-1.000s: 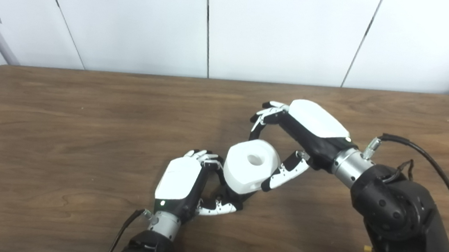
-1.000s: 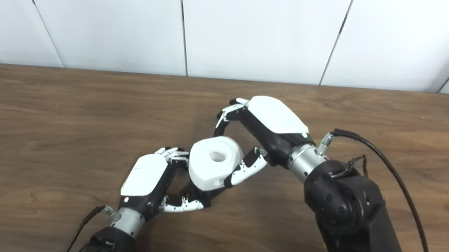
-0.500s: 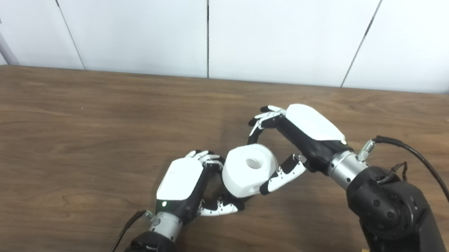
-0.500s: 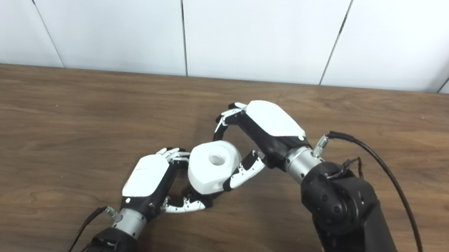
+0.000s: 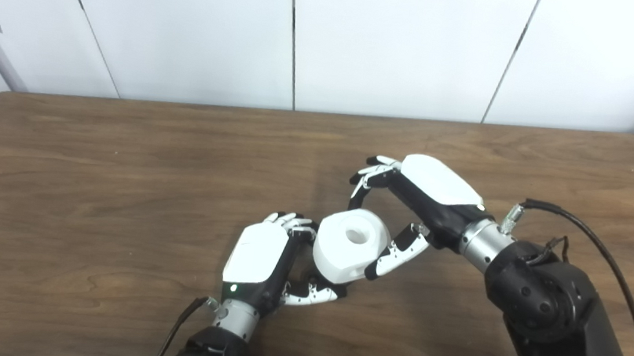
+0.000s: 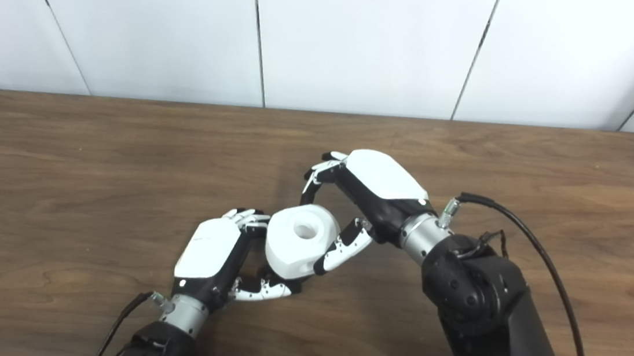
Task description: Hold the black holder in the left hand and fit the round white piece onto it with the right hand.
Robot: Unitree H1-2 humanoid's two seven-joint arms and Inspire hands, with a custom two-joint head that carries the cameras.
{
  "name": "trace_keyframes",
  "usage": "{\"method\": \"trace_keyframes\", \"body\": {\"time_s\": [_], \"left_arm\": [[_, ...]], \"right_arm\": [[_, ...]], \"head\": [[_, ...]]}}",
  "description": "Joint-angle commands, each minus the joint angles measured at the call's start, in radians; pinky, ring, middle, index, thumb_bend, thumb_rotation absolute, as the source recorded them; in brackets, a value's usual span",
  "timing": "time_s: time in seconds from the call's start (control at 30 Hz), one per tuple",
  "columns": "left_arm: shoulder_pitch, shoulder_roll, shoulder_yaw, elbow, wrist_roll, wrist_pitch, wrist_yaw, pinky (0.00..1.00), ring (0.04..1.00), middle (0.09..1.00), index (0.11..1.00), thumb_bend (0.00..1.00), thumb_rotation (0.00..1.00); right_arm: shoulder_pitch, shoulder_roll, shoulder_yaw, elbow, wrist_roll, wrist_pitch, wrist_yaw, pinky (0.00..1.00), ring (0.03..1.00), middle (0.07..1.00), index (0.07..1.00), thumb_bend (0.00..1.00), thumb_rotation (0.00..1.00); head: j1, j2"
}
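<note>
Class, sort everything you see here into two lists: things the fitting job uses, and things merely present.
In use:
round white plastic piece
black holder, mostly hidden
left hand
right hand

Merely present:
brown wooden table
white wall panels

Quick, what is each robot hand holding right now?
Left robot hand: shut on the black holder, mostly hidden.
Right robot hand: shut on the round white piece.
</note>
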Motion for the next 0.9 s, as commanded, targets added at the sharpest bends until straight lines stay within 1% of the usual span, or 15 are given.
{"method": "trace_keyframes", "body": {"time_s": [0.0,0.27,0.53,0.7,0.87], "left_arm": [[-0.007,-0.014,-0.023,0.027,0.01,-0.002,-0.019,0.92,0.864,0.783,0.486,0.52,0.05],[-0.01,-0.016,-0.029,0.036,0.01,-0.001,-0.016,0.92,0.868,0.784,0.487,0.52,0.05],[-0.011,-0.02,-0.032,0.043,0.008,-0.002,-0.006,0.92,0.867,0.783,0.487,0.52,0.05],[-0.009,-0.02,-0.032,0.042,0.008,-0.006,-0.003,0.92,0.869,0.786,0.487,0.52,0.05],[-0.008,-0.018,-0.031,0.038,0.006,-0.008,-0.002,0.92,0.868,0.785,0.487,0.52,0.05]], "right_arm": [[-0.03,0.012,-0.006,-0.015,0.004,-0.017,-0.03,0.88,0.939,0.807,0.483,0.53,0.14],[-0.027,0.024,-0.001,-0.01,0.0,-0.017,-0.031,0.89,0.943,0.806,0.483,0.53,0.14],[-0.024,0.025,0.001,0.002,0.003,-0.037,-0.043,0.87,0.94,0.804,0.483,0.53,0.14],[-0.02,0.027,0.003,0.002,-0.001,-0.025,-0.037,0.87,0.944,0.809,0.483,0.52,0.14],[-0.016,0.024,0.001,0.008,-0.001,-0.028,-0.039,0.87,0.945,0.811,0.483,0.52,0.14]], "head": [[0.003,0.0],[0.008,-0.005],[0.014,-0.005],[0.014,-0.004],[0.01,-0.001]]}}
